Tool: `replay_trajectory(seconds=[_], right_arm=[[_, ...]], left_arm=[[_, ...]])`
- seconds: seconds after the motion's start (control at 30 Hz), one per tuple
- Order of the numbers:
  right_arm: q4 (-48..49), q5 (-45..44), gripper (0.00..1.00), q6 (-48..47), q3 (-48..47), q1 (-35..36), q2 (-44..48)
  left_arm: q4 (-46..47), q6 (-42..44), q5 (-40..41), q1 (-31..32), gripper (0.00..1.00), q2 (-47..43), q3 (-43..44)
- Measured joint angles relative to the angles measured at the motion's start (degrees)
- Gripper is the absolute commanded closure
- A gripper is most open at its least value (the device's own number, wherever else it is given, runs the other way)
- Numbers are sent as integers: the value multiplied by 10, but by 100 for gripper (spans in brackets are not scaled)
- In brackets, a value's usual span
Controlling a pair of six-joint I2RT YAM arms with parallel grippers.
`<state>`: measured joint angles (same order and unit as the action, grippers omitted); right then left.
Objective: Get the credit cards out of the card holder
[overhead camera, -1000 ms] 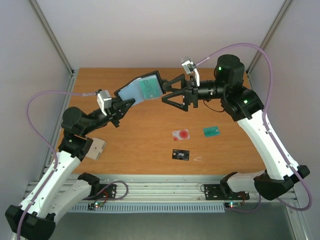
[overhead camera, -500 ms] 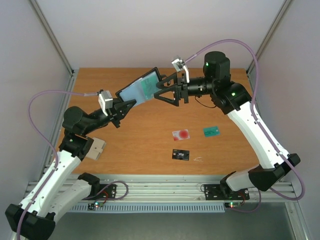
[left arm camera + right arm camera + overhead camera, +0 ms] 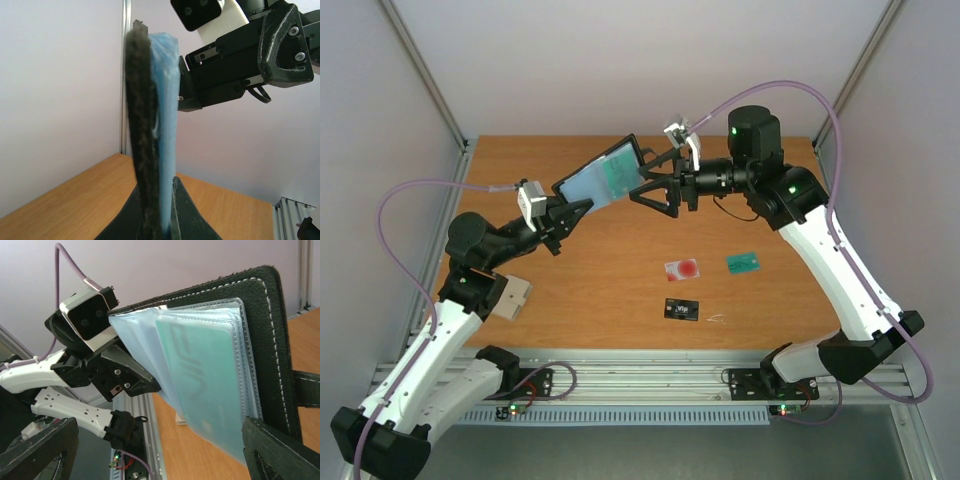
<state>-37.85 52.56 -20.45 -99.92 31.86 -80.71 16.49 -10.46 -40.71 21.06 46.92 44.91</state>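
Note:
My left gripper (image 3: 573, 207) is shut on the lower end of the open card holder (image 3: 605, 178) and holds it up above the table. The holder is black outside with pale blue sleeves inside. In the left wrist view the holder (image 3: 150, 125) is edge-on between my fingers (image 3: 182, 210). In the right wrist view a teal-green card (image 3: 210, 375) sits in the front sleeve. My right gripper (image 3: 638, 188) is open, close at the holder's right end, its fingers (image 3: 280, 450) wide apart and empty. Three credit cards lie on the table: whitish with a red spot (image 3: 682, 269), teal-green (image 3: 744, 263) and black (image 3: 682, 310).
A beige block (image 3: 510, 297) lies near the left arm at the table's left. The table's front edge meets a metal rail (image 3: 650, 380). Walls and corner posts close in the back and sides.
My right gripper has moved left, up to the held card holder, then nearly stopped. The left arm and the holder have stayed put.

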Motion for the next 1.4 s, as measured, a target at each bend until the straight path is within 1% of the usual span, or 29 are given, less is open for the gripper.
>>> replay_trajectory(seconds=[0.23, 0.4, 0.6, 0.7, 0.8, 0.97, 1.07, 1.2, 1.4], right_arm=[[-14, -15, 11, -10, -8, 0, -1], [-10, -1, 15, -1, -12, 0, -7], [-5, 19, 15, 13, -12, 2, -20], [-2, 22, 14, 14, -12, 3, -19], [-7, -2, 12, 6, -12, 4, -17], [-37, -50, 12, -21, -31, 4, -16], [-43, -50, 13, -27, -48, 4, -19], [-42, -42, 20, -26, -49, 4, -21], [-42, -22, 22, -25, -50, 7, -30]], left_arm=[[0, 0, 0, 2, 100, 0, 0], [0, 0, 0, 2, 100, 0, 0], [0, 0, 0, 2, 100, 0, 0], [0, 0, 0, 2, 100, 0, 0], [0, 0, 0, 2, 100, 0, 0], [0, 0, -4, 3, 100, 0, 0], [0, 0, -5, 4, 100, 0, 0], [0, 0, -5, 5, 100, 0, 0], [-1, 0, -5, 5, 100, 0, 0]])
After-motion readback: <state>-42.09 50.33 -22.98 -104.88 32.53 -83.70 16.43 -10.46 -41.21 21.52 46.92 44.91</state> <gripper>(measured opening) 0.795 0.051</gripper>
